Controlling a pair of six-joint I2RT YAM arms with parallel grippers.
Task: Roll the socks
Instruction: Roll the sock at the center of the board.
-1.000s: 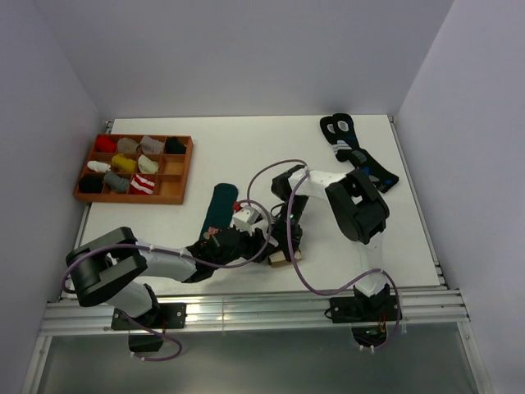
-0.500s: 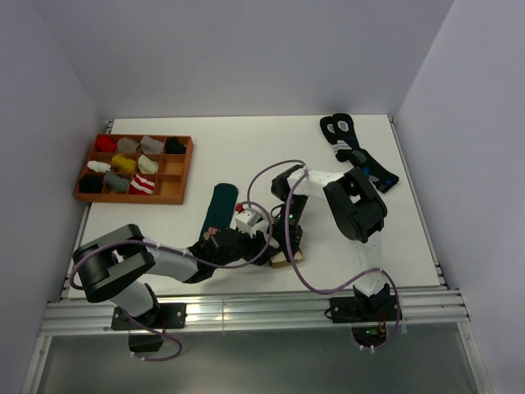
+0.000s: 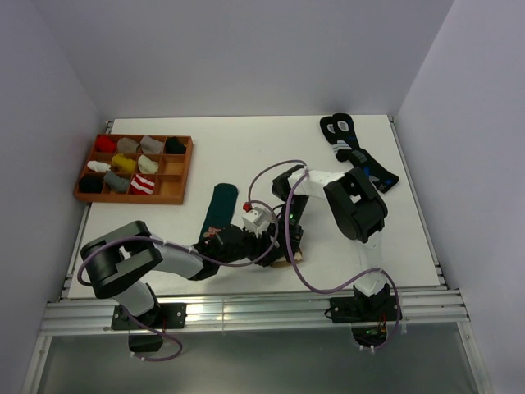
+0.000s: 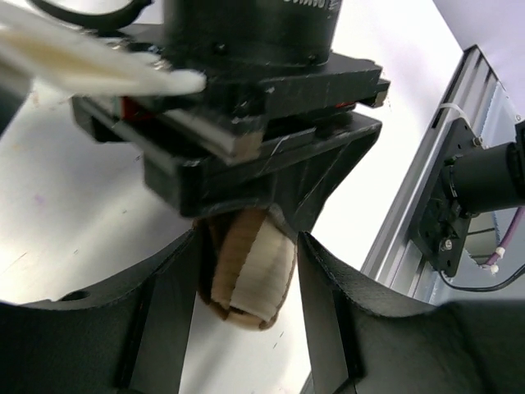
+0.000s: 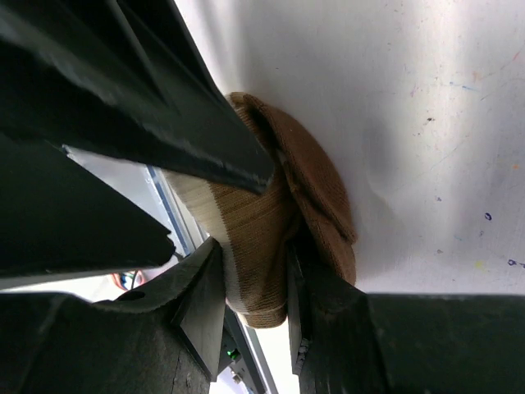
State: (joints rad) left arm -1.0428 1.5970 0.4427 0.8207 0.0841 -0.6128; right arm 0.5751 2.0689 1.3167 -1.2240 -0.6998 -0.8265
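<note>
Sock (image 4: 254, 283), brown with cream stripes and rolled up, is sitting near the table's (image 3: 246, 156) front edge. I'm seeing the left gripper (image 4: 246, 242) closing and the right gripper (image 5: 254, 271) pinching it, its long axis lying along the left fingers.

Overhead: I get even, diffuse light, with soft shadows on the white table (image 3: 246, 156). Wrist views: near fingers (image 4: 164, 328) blur black, brown sock (image 4: 250, 267) sharper, background overexposed.
</note>
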